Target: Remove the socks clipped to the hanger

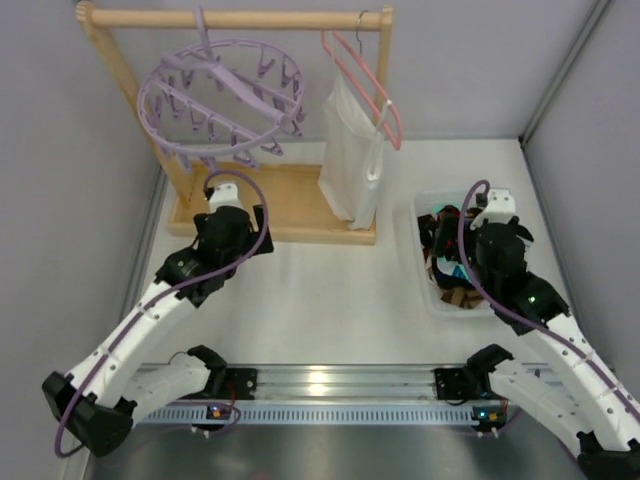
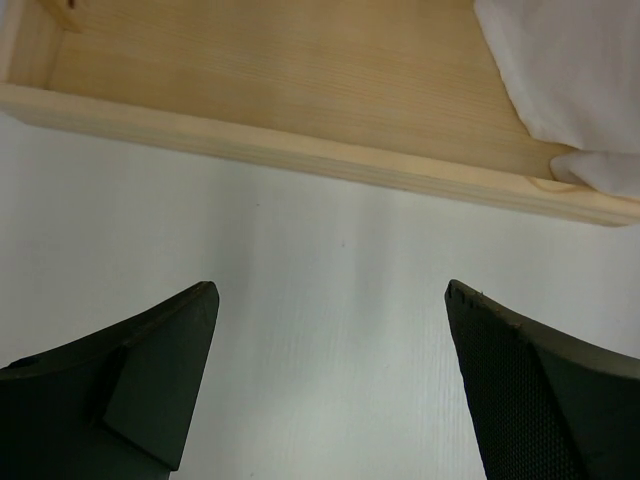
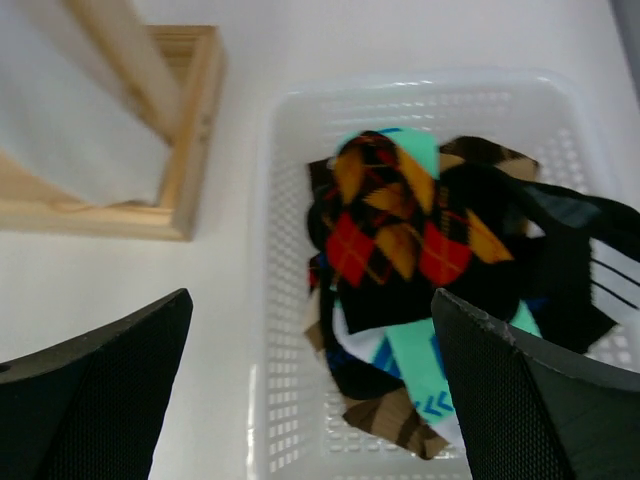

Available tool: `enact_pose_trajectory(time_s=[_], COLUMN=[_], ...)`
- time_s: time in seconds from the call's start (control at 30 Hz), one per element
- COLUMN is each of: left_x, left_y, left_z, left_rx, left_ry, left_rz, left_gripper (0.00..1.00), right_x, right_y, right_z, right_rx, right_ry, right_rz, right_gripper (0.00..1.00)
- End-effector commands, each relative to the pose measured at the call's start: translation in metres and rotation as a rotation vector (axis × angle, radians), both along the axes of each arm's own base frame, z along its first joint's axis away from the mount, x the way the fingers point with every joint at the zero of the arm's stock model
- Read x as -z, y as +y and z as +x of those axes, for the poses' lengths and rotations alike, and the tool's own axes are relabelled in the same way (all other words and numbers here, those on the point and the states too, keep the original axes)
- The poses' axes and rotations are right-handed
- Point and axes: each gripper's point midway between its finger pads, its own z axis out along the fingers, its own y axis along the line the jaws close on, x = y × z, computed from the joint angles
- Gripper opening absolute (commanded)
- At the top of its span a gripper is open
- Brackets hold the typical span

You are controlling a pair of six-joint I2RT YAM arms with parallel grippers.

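The right claw (image 3: pixel 312 300), fingers spread wide, hangs over the 9 o'clock wall of a white basket (image 3: pixel 272 400) on the tabletop (image 3: pixel 120 280). Inside, socks (image 3: pixel 400 230) lie piled, a red-orange-black one on top, with teal and black ones beneath. At 10 o'clock are a wooden base (image 3: pixel 195 130) and a white cloth (image 3: pixel 70 110).

both the left arm (image 1: pixel 140 320) and the right arm (image 1: pixel 565 345) wear white shells on their long links and black housings at the joints. a lavender cable (image 1: pixel 265 218) loops off each white wrist block and runs down toward the silver rail (image 1: pixel 330 385). small lights glow on the black bases at that rail, reddish at its left end and blue at its right, and the left gripper (image 2: pixel 330 290) and right gripper (image 3: pixel 310 295) have matte black wedge-shaped fingers (image 3: pixel 520 400) with finely dimpled faces.
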Motion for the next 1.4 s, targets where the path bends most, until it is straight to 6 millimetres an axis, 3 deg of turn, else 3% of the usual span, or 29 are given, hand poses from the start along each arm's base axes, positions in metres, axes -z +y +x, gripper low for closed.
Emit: enact_pose_trajectory(time_s=[0.0, 0.03, 0.13, 0.23, 0.37, 0.43, 0.53, 0.8, 1.37], left_x=[-0.017, -0.031, -0.048, -0.047, -0.048, -0.057, -0.074, -0.083, -0.084], left_y=[0.040, 0.044, 0.060, 0.082, 0.075, 0.082, 0.098, 0.119, 0.118], left_z=[-0.029, -0.037, -0.050, -0.057, -0.059, -0.063, -0.073, -0.091, -0.087], left_rx=[-0.030, -0.013, -0.012, -0.098, -0.074, -0.098, -0.167, -0.220, -0.210], left_ry=[0.033, -0.004, -0.075, -0.124, -0.177, -0.219, -0.300, -0.414, -0.421], left_rz=[0.075, 0.059, 0.083, 0.113, 0.040, 0.019, -0.029, -0.064, -0.071], left_gripper=[0.98, 0.98, 0.98, 0.98, 0.98, 0.98, 0.98, 0.98, 0.98], right_x=[-0.002, 0.002, -0.013, -0.023, -0.039, -0.046, -0.047, -0.042, -0.042], right_y=[-0.016, -0.022, -0.029, -0.036, -0.035, -0.032, -0.048, -0.058, -0.060], right_z=[0.012, 0.010, -0.007, -0.023, -0.045, -0.055, -0.061, -0.058, -0.059], right_rx=[0.033, 0.056, 0.046, 0.037, -0.035, -0.082, -0.034, 0.031, 0.033], right_ry=[0.002, 0.004, -0.062, -0.076, -0.089, -0.107, -0.111, -0.125, -0.151], right_rz=[0.085, 0.077, 0.101, 0.091, 0.089, 0.085, 0.035, 0.025, 0.032], right_gripper=[0.99, 0.99, 0.99, 0.99, 0.99, 1.00, 0.99, 0.99, 0.99])
